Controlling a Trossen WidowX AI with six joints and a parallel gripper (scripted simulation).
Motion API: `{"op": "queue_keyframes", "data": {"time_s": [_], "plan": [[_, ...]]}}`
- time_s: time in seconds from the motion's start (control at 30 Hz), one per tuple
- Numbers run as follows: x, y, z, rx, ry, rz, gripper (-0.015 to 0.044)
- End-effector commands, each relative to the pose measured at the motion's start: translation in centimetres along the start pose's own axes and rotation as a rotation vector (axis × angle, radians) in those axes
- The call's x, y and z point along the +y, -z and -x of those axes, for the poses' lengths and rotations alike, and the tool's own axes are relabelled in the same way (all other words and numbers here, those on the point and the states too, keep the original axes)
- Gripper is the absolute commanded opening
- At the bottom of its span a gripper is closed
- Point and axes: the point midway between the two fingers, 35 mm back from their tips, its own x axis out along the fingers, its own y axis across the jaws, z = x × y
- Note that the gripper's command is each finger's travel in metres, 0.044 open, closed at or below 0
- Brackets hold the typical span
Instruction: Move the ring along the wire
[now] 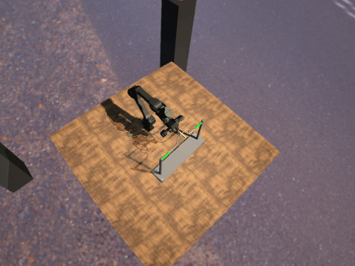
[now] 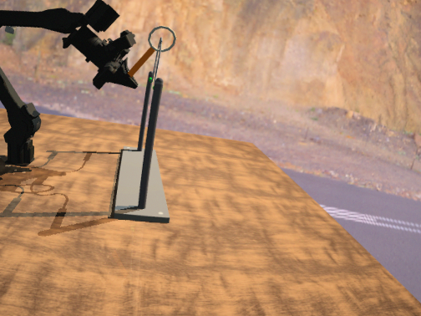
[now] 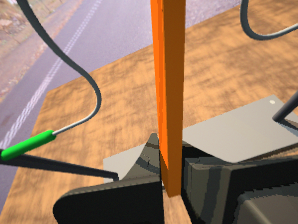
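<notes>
The ring (image 1: 182,134) (image 2: 149,38) is high over the middle part of the wire, seen edge-on in the top view. In the exterior view the wire (image 2: 157,63) (image 3: 93,84) ends inside the ring's outline; whether they touch cannot be told. My gripper (image 2: 133,79) (image 3: 158,137) is shut on the orange handle (image 2: 143,60) (image 3: 171,75), which slants down from the ring to the fingers. The ring is outside the wrist view. One green part (image 1: 165,155) is by the lower-left post (image 1: 160,167), the other (image 1: 198,125) by the upper-right post (image 1: 199,131).
Both posts stand on a grey base plate (image 1: 180,155) (image 2: 139,180) (image 3: 235,132) on the wooden table (image 1: 211,165) (image 2: 251,234). The thin grey wire bends up and down between the green parts. The arm reaches in from the side of the base plate.
</notes>
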Motion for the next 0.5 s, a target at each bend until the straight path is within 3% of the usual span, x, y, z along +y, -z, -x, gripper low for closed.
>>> {"op": "queue_keyframes", "data": {"time_s": [0.0,0.47], "plan": [[-0.5,0.0,0.0,-0.008,0.042,0.059,-0.0150],[-1.9,-0.2,-0.1,-0.037,0.178,0.261,-0.0150]]}}
